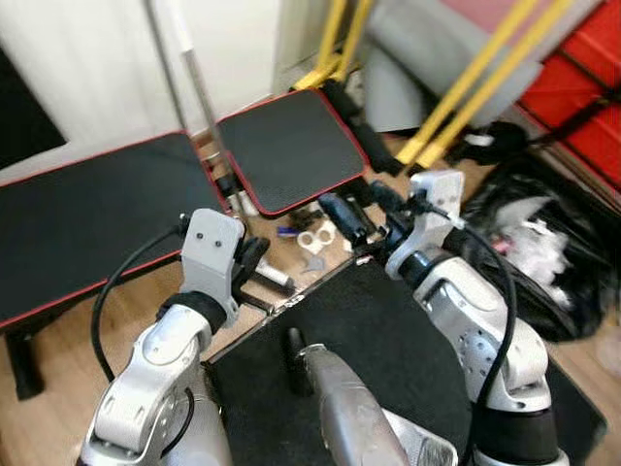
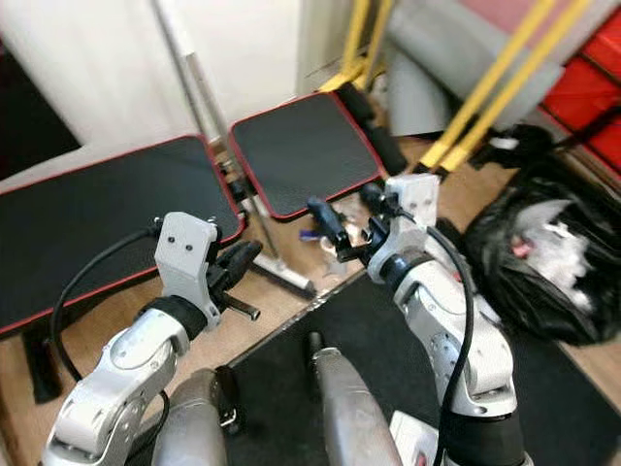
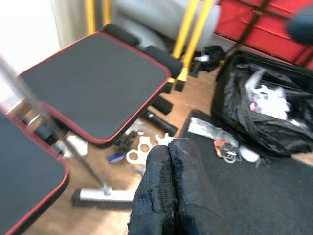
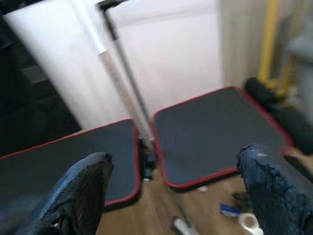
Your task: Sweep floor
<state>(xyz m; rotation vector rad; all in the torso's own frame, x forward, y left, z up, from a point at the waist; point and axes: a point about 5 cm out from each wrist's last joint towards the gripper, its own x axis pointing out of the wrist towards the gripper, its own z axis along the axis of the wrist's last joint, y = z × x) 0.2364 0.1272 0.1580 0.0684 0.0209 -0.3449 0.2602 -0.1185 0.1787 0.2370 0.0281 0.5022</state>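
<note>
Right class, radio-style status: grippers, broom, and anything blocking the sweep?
Left gripper shut, empty, raised. Right gripper open, empty. Broom propped between the bench pads, head on the floor. Small litter, black mat and bin bag crowd the floor.

Narrow bare floor [image 2: 291, 306] between padded bench [image 2: 301, 150] and black mat [image 2: 388, 330], cluttered with broom head [image 2: 281, 274] and small scraps [image 1: 315, 240]. Hemmed rightward by bulging rubbish bag [image 2: 543, 262].

Head views downward; wrist views forward
</note>
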